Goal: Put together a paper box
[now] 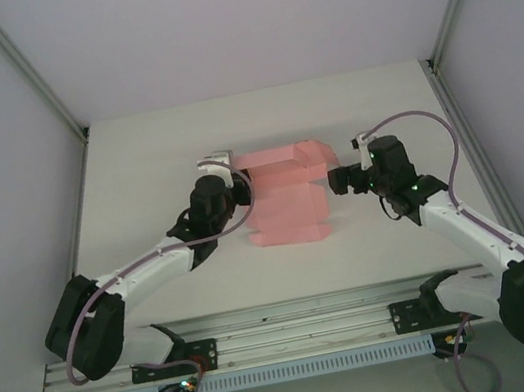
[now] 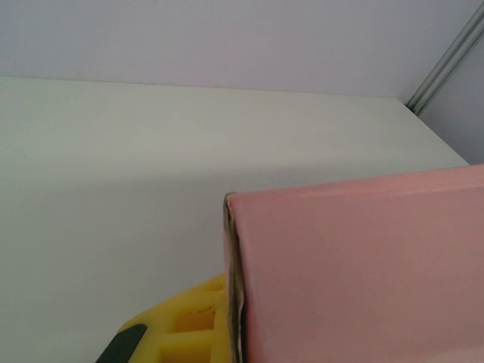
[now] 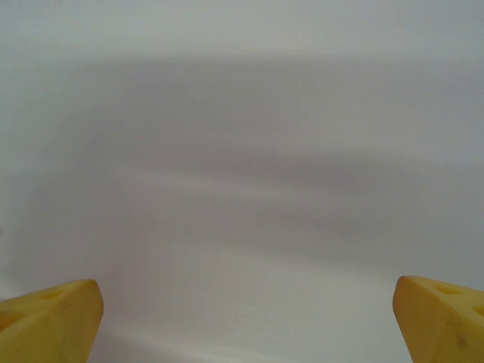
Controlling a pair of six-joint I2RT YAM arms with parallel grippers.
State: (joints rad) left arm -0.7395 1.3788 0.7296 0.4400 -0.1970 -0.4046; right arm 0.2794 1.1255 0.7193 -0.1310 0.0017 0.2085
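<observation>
The left gripper (image 1: 238, 196) is clenched on the left wall of the paper box (image 1: 285, 202). In the left wrist view one yellow finger (image 2: 185, 327) is seen pressed against the doubled card edge of the box (image 2: 363, 272), whose pink wall rises close to the lens. The right gripper (image 1: 340, 180) is held just beside the box's right edge, with its jaws spread wide and nothing between them. Its yellow fingertips (image 3: 49, 321) are seen far apart against a blurred pale surface.

The box is judged to be partly formed: a far wall is raised and the far right corner is folded in, while the near panels appear to lie flat. For the step in hand, a pinch that is firm but not crushing is called for on the left, so that the card is anchored while the opposite side is worked. The right side should be approached low and square to the flap, since thin card is likely to buckle or slide if it is pushed at an angle.

Beneath the box a plain off-white table (image 1: 137, 177) is seen, smooth and probably slippery for card. Around the box the space is closed in by pale walls (image 1: 241, 17) and slanted metal frame posts (image 1: 33, 79). On the near side of the box both arms are carried by a mounting rail (image 1: 268, 342).
</observation>
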